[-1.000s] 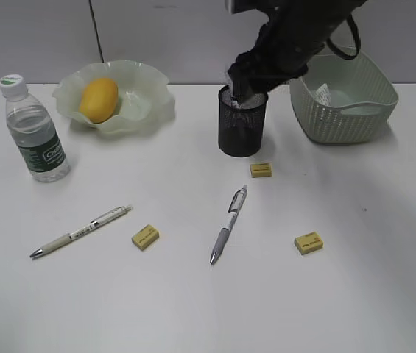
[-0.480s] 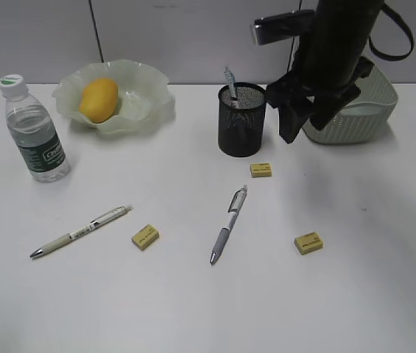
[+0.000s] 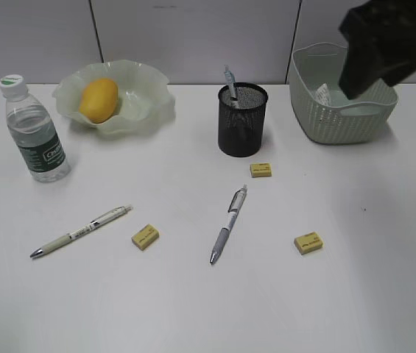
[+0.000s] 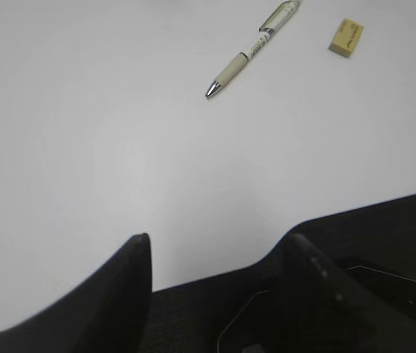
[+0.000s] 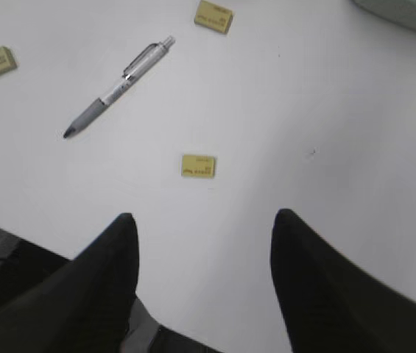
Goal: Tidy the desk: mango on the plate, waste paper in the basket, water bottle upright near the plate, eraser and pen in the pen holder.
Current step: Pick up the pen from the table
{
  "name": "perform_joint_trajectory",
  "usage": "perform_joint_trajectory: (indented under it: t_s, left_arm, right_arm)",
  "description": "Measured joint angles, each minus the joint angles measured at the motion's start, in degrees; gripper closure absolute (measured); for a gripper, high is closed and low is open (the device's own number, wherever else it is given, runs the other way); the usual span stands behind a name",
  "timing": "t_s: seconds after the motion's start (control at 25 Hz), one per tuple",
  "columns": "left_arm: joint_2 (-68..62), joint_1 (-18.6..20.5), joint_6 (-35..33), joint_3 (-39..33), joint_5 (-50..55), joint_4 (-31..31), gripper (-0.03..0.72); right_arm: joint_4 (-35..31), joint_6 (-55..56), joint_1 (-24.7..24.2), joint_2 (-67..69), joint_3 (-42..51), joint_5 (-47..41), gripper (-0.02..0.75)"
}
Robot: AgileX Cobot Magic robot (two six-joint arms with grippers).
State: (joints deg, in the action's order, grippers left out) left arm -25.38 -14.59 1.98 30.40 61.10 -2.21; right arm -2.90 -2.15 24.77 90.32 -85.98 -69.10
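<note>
We see both grippers empty, jaws apart — left gripper (image 4: 219, 246) and right gripper (image 5: 204, 224) above the desk (image 3: 355, 294). One pen (image 3: 230, 85) in the pen holder (image 3: 241, 125); mango (image 3: 98, 99) on the plate (image 3: 149, 92).

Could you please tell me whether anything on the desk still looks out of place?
Yes: two pens and three yellow erasers lie loose on the desk, outside the pen holder.

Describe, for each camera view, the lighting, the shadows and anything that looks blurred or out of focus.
Exterior view: even, soft light; faint shadows beside the pen holder and water bottle; the right arm is motion-blurred. Left wrist view: the desk is washed out, the near fingers dark and soft. Right wrist view: slightly soft, fingers unfocused.
</note>
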Motion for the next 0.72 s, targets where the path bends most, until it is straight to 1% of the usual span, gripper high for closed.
perform_joint_trajectory:
  t_s: [0.28, 0.4, 0.52, 0.72]
  left_arm:
    - [0.0, 0.0, 0.0, 0.0, 0.0, 0.0, 0.265]
    - [0.0, 0.0, 0.0, 0.0, 0.0, 0.0, 0.269]
    - [0.0, 0.0, 0.0, 0.0, 0.0, 0.0, 0.27]
    - [0.0, 0.0, 0.0, 0.0, 0.0, 0.0, 0.27]
  right_arm:
    - [0.49, 0.19, 0.04, -20.56, 18.31, 0.14, 0.281]
    - [0.53, 0.22, 0.04, -29.28, 26.09, 2.4, 0.281]
    - [0.67, 0.22, 0.04, -37.18, 32.58, 5.43, 0.281]
    - [1.53, 0.26, 0.04, -48.83, 41.32, 7.25, 0.281]
